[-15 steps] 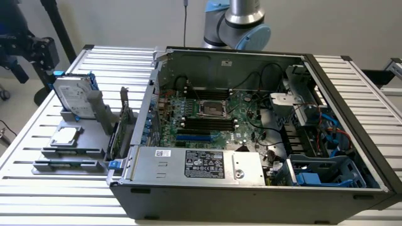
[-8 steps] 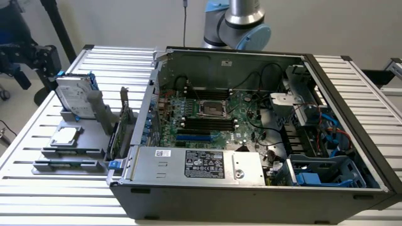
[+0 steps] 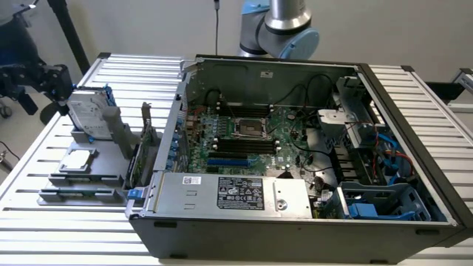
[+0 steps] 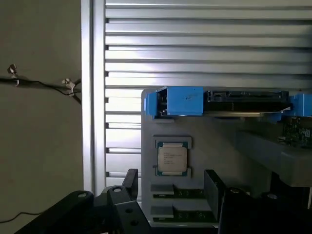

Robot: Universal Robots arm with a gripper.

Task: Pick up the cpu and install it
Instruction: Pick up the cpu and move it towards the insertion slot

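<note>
Status, exterior view directions by clock face:

1. Slatted table (image 3: 44, 233): carries all the hardware.
2. Computer case (image 3: 296, 233): open, side panel off, motherboard (image 3: 284, 158) exposed.
3. Parts holder (image 3: 111, 183): grey, at 9 o'clock from the case.
4. Hard drive (image 3: 87, 113): stands upright in the holder, at 12 o'clock from the cpu.
5. Gripper (image 4: 170, 178): jaws spread wide and empty, poised over the holder, with the cpu just ahead of the fingertips (image 4: 130, 176) and untouched.
6. Cpu (image 4: 171, 159): lies flat in its holder recess.
7. Socket (image 3: 249, 128): at 12 o'clock from the power supply (image 3: 236, 191), appears unoccupied.

Assessment: pick-up not yet made; installation outstanding.
</note>
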